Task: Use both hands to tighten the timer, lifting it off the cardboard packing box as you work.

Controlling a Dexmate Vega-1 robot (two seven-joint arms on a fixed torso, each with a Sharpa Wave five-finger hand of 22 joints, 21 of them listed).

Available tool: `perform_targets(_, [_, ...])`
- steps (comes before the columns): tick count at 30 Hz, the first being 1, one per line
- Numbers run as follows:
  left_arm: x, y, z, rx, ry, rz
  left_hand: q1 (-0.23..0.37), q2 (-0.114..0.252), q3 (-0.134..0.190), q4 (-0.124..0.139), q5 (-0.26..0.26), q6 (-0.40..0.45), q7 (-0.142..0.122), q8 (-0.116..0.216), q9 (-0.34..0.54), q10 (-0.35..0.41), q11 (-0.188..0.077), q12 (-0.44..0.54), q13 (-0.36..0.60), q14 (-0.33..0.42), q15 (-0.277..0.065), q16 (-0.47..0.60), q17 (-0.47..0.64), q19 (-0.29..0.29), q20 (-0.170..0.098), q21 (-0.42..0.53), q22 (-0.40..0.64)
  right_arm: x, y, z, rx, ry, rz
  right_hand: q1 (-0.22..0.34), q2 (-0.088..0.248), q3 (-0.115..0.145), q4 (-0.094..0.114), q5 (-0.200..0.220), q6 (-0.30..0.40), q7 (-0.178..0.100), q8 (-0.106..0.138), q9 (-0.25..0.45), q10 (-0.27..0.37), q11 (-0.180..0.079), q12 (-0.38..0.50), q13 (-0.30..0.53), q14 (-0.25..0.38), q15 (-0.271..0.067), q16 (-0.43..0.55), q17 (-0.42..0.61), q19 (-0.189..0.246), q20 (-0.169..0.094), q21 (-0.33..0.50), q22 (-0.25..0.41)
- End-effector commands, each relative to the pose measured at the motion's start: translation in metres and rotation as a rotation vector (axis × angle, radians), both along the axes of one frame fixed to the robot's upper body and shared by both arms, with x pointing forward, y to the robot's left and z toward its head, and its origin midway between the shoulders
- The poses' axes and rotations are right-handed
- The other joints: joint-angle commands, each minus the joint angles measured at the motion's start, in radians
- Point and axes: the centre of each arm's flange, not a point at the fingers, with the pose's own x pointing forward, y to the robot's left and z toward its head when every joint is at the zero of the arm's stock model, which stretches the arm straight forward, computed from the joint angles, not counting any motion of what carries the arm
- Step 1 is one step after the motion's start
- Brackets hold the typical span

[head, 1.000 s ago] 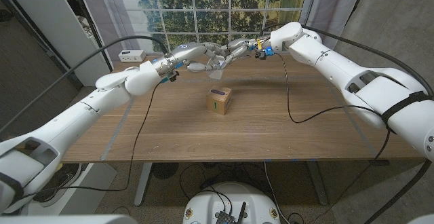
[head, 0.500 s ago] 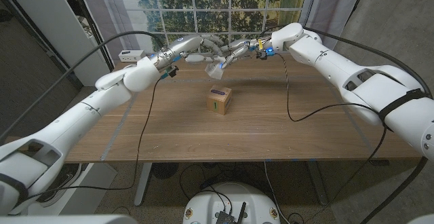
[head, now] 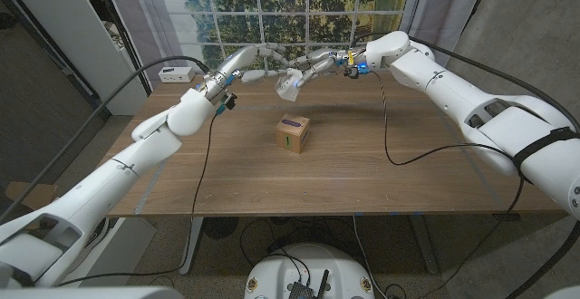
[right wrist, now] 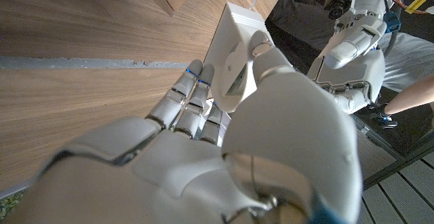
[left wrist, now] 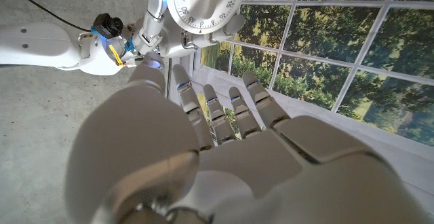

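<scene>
From the head view we see the white round-dial timer (head: 289,82) held up in the air above the far half of the wooden table (head: 362,168), well clear of the small brown cardboard packing box (head: 293,134) that sits on the tabletop below and a little nearer to us. Our right hand (head: 317,66) grips the timer from its right side. Our left hand (head: 265,66) is just beside the timer on its left; from here we cannot tell whether it touches.

In the left wrist view, the timer's white dial face with black numbers is beyond the tips of our left hand (left wrist: 224,136), whose fingers (left wrist: 211,108) are stretched out straight and slightly apart, holding nothing. The right hand's fingers wrap the timer's edge.

In the right wrist view, our right hand (right wrist: 224,122) clasps the timer's white body (right wrist: 234,54), thumb on its back face and fingers curled along the opposite side. The left hand (right wrist: 352,54) stands close beyond it, apart from the timer.
</scene>
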Motion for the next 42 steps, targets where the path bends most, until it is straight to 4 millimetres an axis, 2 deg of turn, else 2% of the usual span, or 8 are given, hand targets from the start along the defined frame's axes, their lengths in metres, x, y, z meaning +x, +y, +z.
perform_targets(1, [0.004, 0.01, -0.021, -0.124, 0.065, 0.001, -0.001, -0.01, -0.007, 0.0, -0.001, -0.003, -0.001, -0.004, -0.001, -0.007, -0.001, -0.002, 0.003, -0.003, -0.059, 0.0, 0.003, -0.001, 0.0, -0.001, 0.002, -0.011, -0.005, 0.0, 0.03, -0.073, -0.014, 0.026, 0.014, 0.019, 0.002, 0.006, 0.019, 0.009, -0.001, 0.0, 0.11, -0.009, 0.069, 0.155, 0.025, -0.185, 0.014, 0.012, 0.016, -0.012, 0.006, 0.003])
perform_targets(2, [0.004, 0.01, -0.023, -0.13, 0.068, 0.003, -0.003, -0.01, -0.008, 0.001, -0.001, -0.007, 0.001, -0.005, -0.002, -0.008, -0.001, -0.002, 0.003, -0.003, -0.059, 0.0, 0.003, -0.001, 0.0, -0.001, 0.002, -0.011, -0.005, 0.0, 0.033, -0.074, -0.013, 0.029, 0.012, 0.018, 0.0, 0.006, 0.021, 0.008, -0.002, -0.001, 0.113, -0.011, 0.07, 0.156, 0.029, -0.186, 0.017, 0.014, 0.018, -0.015, 0.007, 0.003])
perform_targets(3, [0.004, 0.01, -0.024, -0.134, 0.071, 0.004, -0.005, -0.011, -0.01, 0.001, -0.001, -0.013, -0.001, -0.009, -0.002, -0.01, -0.001, -0.003, 0.003, -0.003, -0.06, 0.001, 0.004, -0.001, -0.002, -0.001, 0.002, -0.012, -0.006, -0.001, 0.036, -0.078, -0.013, 0.034, 0.012, 0.018, -0.002, 0.007, 0.021, 0.018, -0.003, -0.002, 0.118, -0.014, 0.073, 0.158, 0.032, -0.187, 0.02, 0.018, 0.019, -0.017, 0.007, 0.003])
perform_targets(10, [0.003, 0.014, -0.025, -0.13, 0.069, 0.023, -0.014, -0.016, -0.019, 0.004, -0.002, -0.02, -0.008, -0.016, -0.004, -0.013, -0.001, -0.004, 0.004, -0.009, -0.061, 0.0, 0.004, 0.0, 0.0, 0.0, 0.002, -0.017, -0.009, -0.004, 0.049, -0.087, -0.021, 0.043, 0.011, 0.019, -0.004, 0.008, 0.017, 0.018, -0.01, -0.005, 0.137, -0.013, 0.083, 0.163, 0.043, -0.185, 0.025, 0.025, 0.022, -0.02, 0.007, 0.004])
perform_targets(18, [0.004, 0.019, -0.025, -0.144, 0.064, 0.051, 0.006, -0.013, -0.018, -0.009, 0.005, -0.022, -0.059, -0.025, -0.007, -0.028, 0.009, -0.01, 0.006, -0.024, -0.064, -0.004, 0.003, -0.008, 0.012, -0.003, 0.002, -0.021, -0.012, -0.006, 0.049, -0.102, -0.038, 0.043, 0.007, 0.016, -0.002, 0.007, 0.012, 0.02, -0.016, -0.008, 0.137, -0.014, 0.085, 0.168, 0.048, -0.182, 0.025, 0.028, 0.024, -0.02, 0.007, 0.004])
perform_targets(30, [0.015, 0.022, -0.017, -0.131, 0.072, 0.073, 0.033, -0.001, -0.014, -0.02, 0.02, -0.016, -0.075, -0.03, -0.011, -0.042, 0.02, -0.015, 0.008, -0.038, -0.056, -0.005, 0.004, -0.017, 0.02, -0.006, 0.003, -0.02, -0.006, -0.008, 0.039, -0.104, -0.025, 0.042, 0.005, 0.015, 0.002, 0.007, 0.017, 0.017, -0.021, -0.013, 0.139, -0.013, 0.09, 0.175, 0.054, -0.183, 0.022, 0.031, 0.024, -0.022, 0.005, 0.004])
perform_targets(42, [0.024, 0.013, -0.021, -0.116, 0.125, 0.033, 0.047, -0.002, -0.022, -0.027, 0.034, 0.05, -0.083, -0.013, -0.014, -0.049, 0.006, -0.017, 0.01, -0.046, -0.054, -0.004, 0.005, -0.022, 0.023, -0.007, 0.003, -0.02, -0.006, -0.007, 0.044, -0.104, -0.01, 0.043, 0.006, 0.014, 0.004, 0.007, 0.023, 0.017, -0.024, -0.016, 0.142, -0.014, 0.093, 0.181, 0.057, -0.182, 0.018, 0.033, 0.022, -0.021, 0.003, 0.004])
